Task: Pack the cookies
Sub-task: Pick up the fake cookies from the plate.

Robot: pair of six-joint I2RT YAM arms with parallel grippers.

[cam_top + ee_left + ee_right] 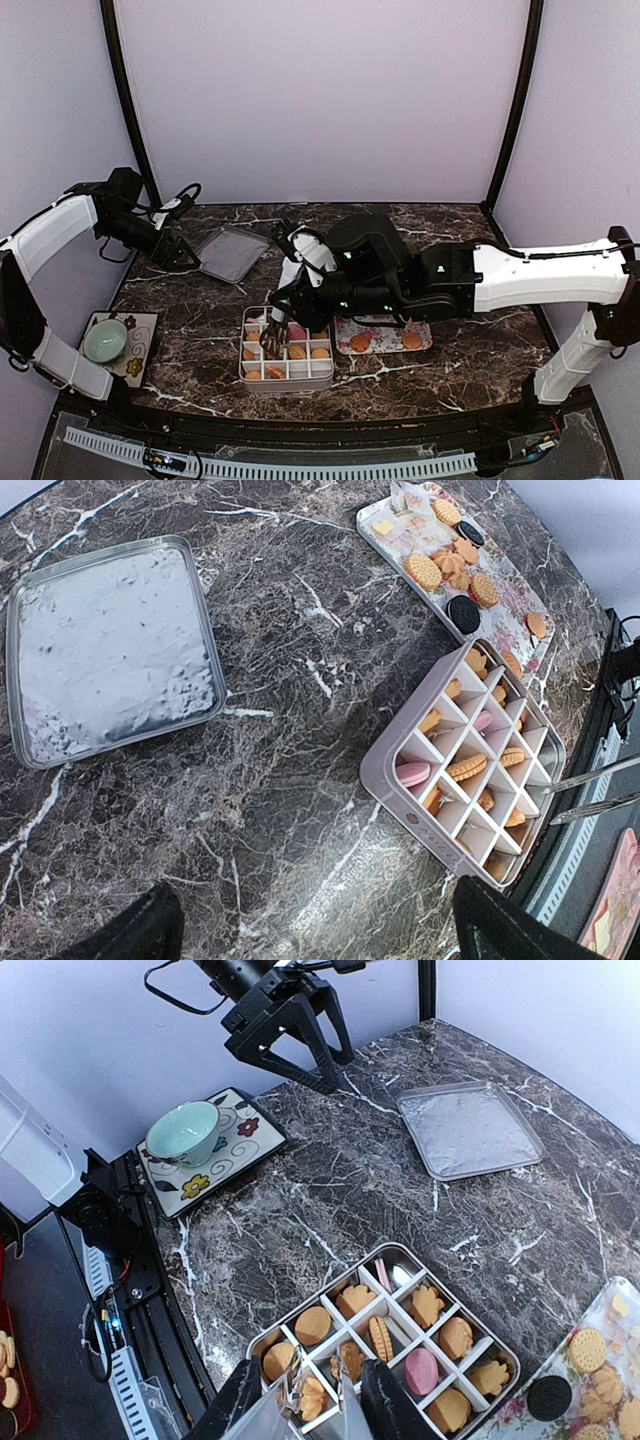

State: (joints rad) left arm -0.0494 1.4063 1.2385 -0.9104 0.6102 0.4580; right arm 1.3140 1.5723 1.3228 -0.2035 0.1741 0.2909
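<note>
A divided box (243, 352) at the front centre holds cookies (312, 1325) in several compartments, mostly golden-orange ones and a pink one (421, 1370). More cookies (360, 342) lie on the flower-patterned tray (385, 326) to its right. My right gripper (310, 1412) is shut on metal tongs (343, 1385). The tong tips stand slightly apart, low over the box's near compartments, with an orange cookie (312, 1402) lying below them. My left gripper (320, 935) is open with nothing in it and hovers over bare marble, just left of the metal lid (110, 650).
The shallow metal lid (232, 253) lies at the back left. A green cup (105, 340) sits on a flowered plate (140, 352) at the front left corner. The right arm (520, 275) reaches across the table's right half. Dark frame posts stand at both back corners.
</note>
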